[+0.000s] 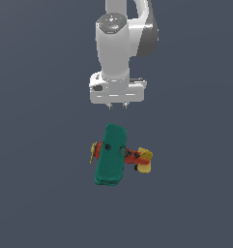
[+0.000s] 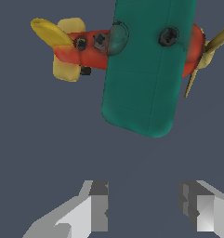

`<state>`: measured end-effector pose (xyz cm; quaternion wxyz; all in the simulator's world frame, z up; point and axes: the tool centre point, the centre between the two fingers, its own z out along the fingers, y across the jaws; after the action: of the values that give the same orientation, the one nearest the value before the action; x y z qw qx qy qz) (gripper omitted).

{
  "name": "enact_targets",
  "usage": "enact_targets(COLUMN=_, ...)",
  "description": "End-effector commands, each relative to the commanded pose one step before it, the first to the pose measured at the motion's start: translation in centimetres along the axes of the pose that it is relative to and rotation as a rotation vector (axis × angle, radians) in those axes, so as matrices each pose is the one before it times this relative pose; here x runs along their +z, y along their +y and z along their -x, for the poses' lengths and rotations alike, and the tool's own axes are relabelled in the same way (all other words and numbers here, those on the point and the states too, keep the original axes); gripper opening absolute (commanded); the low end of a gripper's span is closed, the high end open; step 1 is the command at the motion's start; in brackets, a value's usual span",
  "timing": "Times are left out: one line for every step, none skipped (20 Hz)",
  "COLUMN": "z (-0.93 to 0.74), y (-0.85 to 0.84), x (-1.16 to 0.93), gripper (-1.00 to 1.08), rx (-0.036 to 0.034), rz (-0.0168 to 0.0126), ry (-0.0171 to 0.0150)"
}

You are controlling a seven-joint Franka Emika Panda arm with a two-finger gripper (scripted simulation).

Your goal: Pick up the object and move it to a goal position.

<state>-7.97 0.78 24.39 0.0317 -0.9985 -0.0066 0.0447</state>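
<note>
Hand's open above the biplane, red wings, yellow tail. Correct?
One slip: the wings are teal-green, not red; only the fuselage is red. Both views show it. The rest holds: the hand is open above the biplane, and the tail is yellow.

No text, label, brand, number or sign is showing legibly in either view. The toy biplane [image 1: 110, 156] is carrying no readable marking on its teal wings, red fuselage or yellow tail, and the arm's white casing and the hand [image 1: 117, 105] are showing no lettering either.
</note>
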Motion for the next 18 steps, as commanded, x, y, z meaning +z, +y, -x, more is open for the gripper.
enact_targets(z=-0.071, y=0.240, x=1.603, gripper=0.28, rx=-0.00357, rz=-0.02362, ry=-0.01509)
enact_targets(z=-0.029, y=0.108, x=0.674, gripper=0.28, rx=-0.00140, rz=-0.01080, ry=-0.00604)
enact_targets(z=-0.025, y=0.113, x=0.669, gripper=0.28, rx=-0.00126, rz=-0.01109, ry=-0.00585)
enact_targets(z=-0.021, y=0.116, x=0.662, gripper=0.28, rx=-0.00112, rz=-0.01133, ry=-0.00562)
enact_targets(z=-0.018, y=0.120, x=0.656, gripper=0.28, rx=-0.00098, rz=-0.01161, ry=-0.00541)
enact_targets(z=-0.014, y=0.123, x=0.649, gripper=0.28, rx=-0.00085, rz=-0.01187, ry=-0.00518)
enact_targets(z=-0.010, y=0.126, x=0.642, gripper=0.28, rx=-0.00071, rz=-0.01210, ry=-0.00493)
enact_targets(z=-0.006, y=0.128, x=0.631, gripper=0.28, rx=-0.00057, rz=-0.01227, ry=-0.00467)
enact_targets(z=-0.003, y=0.127, x=0.607, gripper=0.28, rx=-0.00044, rz=-0.01219, ry=-0.00431)
enact_targets(z=0.001, y=0.123, x=0.575, gripper=0.28, rx=-0.00031, rz=-0.01188, ry=-0.00390)
enact_targets(z=0.003, y=0.118, x=0.537, gripper=0.28, rx=-0.00019, rz=-0.01142, ry=-0.00349)
enact_targets(z=0.005, y=0.113, x=0.500, gripper=0.28, rx=-0.00009, rz=-0.01094, ry=-0.00310)
enact_targets(z=0.007, y=0.106, x=0.464, gripper=0.28, rx=-0.00001, rz=-0.01039, ry=-0.00274)
enact_targets(z=0.008, y=0.100, x=0.429, gripper=0.28, rx=0.00006, rz=-0.00983, ry=-0.00241)
enact_targets(z=0.009, y=0.093, x=0.395, gripper=0.28, rx=0.00011, rz=-0.00923, ry=-0.00211)
enact_targets(z=0.009, y=0.088, x=0.362, gripper=0.28, rx=0.00015, rz=-0.00868, ry=-0.00184)
enact_targets(z=0.010, y=0.080, x=0.329, gripper=0.28, rx=0.00018, rz=-0.00801, ry=-0.00159)
enact_targets(z=0.009, y=0.075, x=0.300, gripper=0.28, rx=0.00019, rz=-0.00740, ry=-0.00138)
